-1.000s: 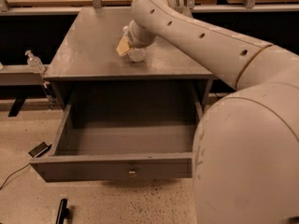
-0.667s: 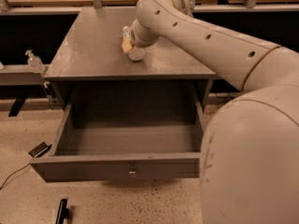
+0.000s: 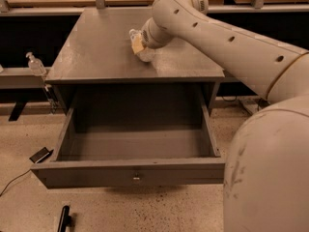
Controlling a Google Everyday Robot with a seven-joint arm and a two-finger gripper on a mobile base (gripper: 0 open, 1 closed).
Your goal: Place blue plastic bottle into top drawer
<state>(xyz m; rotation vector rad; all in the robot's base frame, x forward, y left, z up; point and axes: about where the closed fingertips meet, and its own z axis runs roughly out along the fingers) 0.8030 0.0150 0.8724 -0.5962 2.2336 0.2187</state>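
**Hand at the bottle on the tabletop, drawer open and waiting**

Left edge: a small clear pump-top dispenser bottle (image 3: 35, 63) stands on a low ledge beside the cabinet, not part of the job. On the floor below it lie a flat dark object (image 3: 40, 154) and a thin cable (image 3: 12, 185).

Centre: the top drawer (image 3: 96, 177) is pulled fully out, its round knob (image 3: 136, 178) facing the camera and its grey floor bare. Above it is the grey tabletop (image 3: 91, 42).

Right of centre: the blue plastic bottle (image 3: 145, 56), whitish with a pale yellowish label, sits low on the tabletop, towards its middle and well behind the drawer opening. The hand (image 3: 139, 46) is right on it, at the end of the arm (image 3: 227, 40) that reaches in from the right. The wrist hides the grasp, so I cannot tell how far open the hand is or whether it has hold of the bottle.

Change over the last second: very little at the bottle. It keeps nearly the same spot on the tabletop, and the hand stays with it. The arm's upper joint has shifted slightly to the right, and the robot body (image 3: 270, 178) fills less of the lower right corner.

Reading: no lift has begun. The grasp looks to be the step in hand, with the carry forward and down into the drawer not yet done.
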